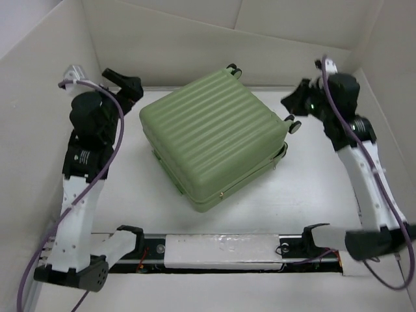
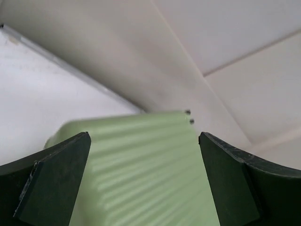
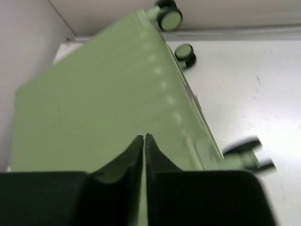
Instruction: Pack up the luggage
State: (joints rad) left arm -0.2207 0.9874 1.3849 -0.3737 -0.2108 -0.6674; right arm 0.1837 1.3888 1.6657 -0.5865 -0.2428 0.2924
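The luggage [image 1: 211, 133] is a pale green ribbed hard-shell suitcase, lying closed and flat in the middle of the table, turned at an angle. Its small black-and-green wheels [image 1: 294, 123] point to the back right. My left gripper [image 1: 129, 88] hovers off its back left corner, open and empty; the ribbed shell [image 2: 141, 169] shows between its fingers [image 2: 56, 179]. My right gripper [image 1: 290, 99] is above the wheel end at the right, shut and empty; the shell [image 3: 94, 103] and wheels [image 3: 169, 16] show past its fingertips [image 3: 145, 139].
White walls [image 1: 214, 39] enclose the table on the back, left and right. A black rail with white padding [image 1: 221, 250] runs along the near edge between the arm bases. Purple cables [image 1: 117, 130] hang from both arms.
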